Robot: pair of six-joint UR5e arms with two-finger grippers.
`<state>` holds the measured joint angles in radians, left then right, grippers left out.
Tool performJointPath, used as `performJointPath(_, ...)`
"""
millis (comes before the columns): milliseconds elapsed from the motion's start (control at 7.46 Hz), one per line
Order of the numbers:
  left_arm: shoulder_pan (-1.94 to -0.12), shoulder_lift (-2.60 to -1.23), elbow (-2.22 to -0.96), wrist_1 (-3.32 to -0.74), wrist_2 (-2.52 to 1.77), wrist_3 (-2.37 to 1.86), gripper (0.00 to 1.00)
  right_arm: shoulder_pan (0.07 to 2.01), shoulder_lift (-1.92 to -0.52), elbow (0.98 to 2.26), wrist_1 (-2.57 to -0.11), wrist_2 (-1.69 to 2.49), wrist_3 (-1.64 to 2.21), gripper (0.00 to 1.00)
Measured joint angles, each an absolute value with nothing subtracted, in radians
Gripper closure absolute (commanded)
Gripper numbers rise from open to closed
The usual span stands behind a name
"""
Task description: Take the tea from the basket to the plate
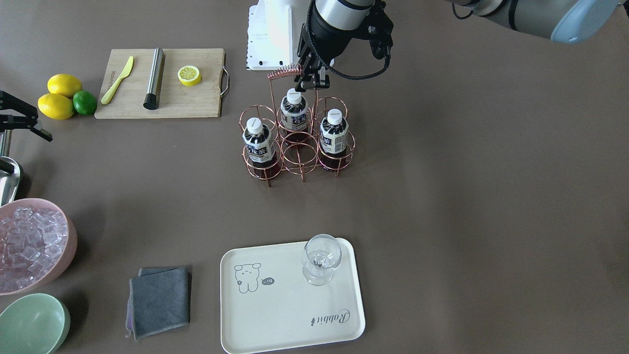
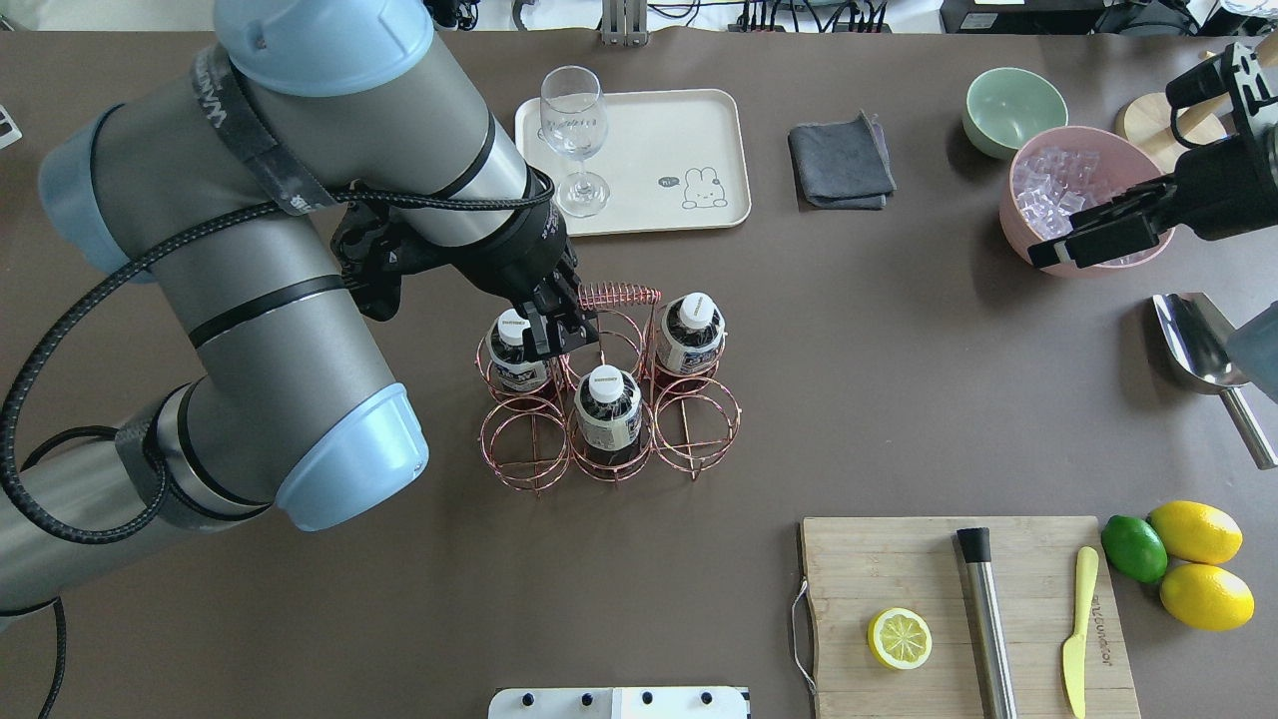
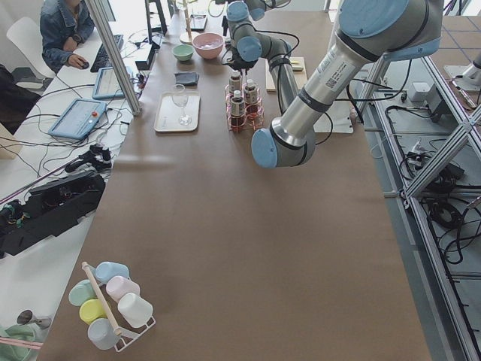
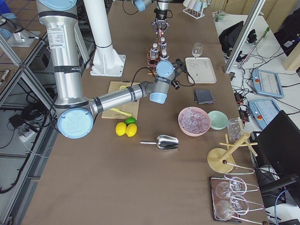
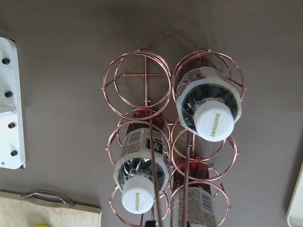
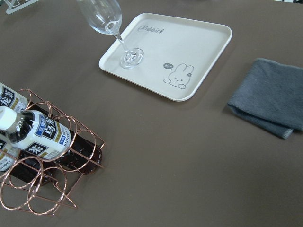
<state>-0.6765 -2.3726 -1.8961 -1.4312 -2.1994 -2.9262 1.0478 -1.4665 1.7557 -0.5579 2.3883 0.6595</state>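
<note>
Three bottles of tea (image 1: pixel 294 110) stand upright in the basket (image 1: pixel 300 156) at mid-counter (image 1: pixel 442 196), one per ring, with the other three rings empty. None is on the plate (image 1: pixel 275 324) yet. The wire rings stop each bottle from tipping and leave only the upper parts free. My judgement is that a pick must come from straight above, clear of the coil-wrapped handle (image 1: pixel 284 73) running over the middle. The left gripper (image 1: pixel 308 82) hangs above the basket at that handle; I cannot tell whether its jaws are parted. The right gripper (image 2: pixel 1098 235) is parted and empty, well apart at the right end. The plate lies on the far side, beyond the basket. A wine glass (image 1: pixel 322 258) stands at its left end, and the rest is bare, probably kept free for the bottle. Writing: caps read "SUNTORY"; the white and dark-blue labels carry East Asian characters too small to read; the plate script reads "Rabbit", beside a small animal drawing.
</note>
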Motion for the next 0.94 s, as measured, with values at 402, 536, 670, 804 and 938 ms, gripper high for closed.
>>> performJointPath(402,-0.676,-2.365,-1.914,-1.430,-2.201,-2.929,1.00,0.872,-1.426,1.797,-0.401,2.181,0.746,0.01)
performJointPath(536,-0.676,-2.365,-1.917,-1.430,-2.210,-2.930,1.00,0.813,-1.402,1.808,-0.362,2.124,0.773,0.01)
performJointPath(670,-0.677,-2.365,-1.919,-1.430,-2.215,-2.930,1.00,0.742,-1.376,1.813,-0.333,2.051,0.783,0.01)
performJointPath(804,-0.678,-2.363,-1.921,-1.430,-2.217,-2.930,1.00,0.671,-1.354,1.812,-0.320,1.963,0.781,0.01)
performJointPath(938,-0.679,-2.362,-1.921,-1.430,-2.217,-2.930,1.00,0.626,-1.340,1.810,-0.317,1.887,0.765,0.01)
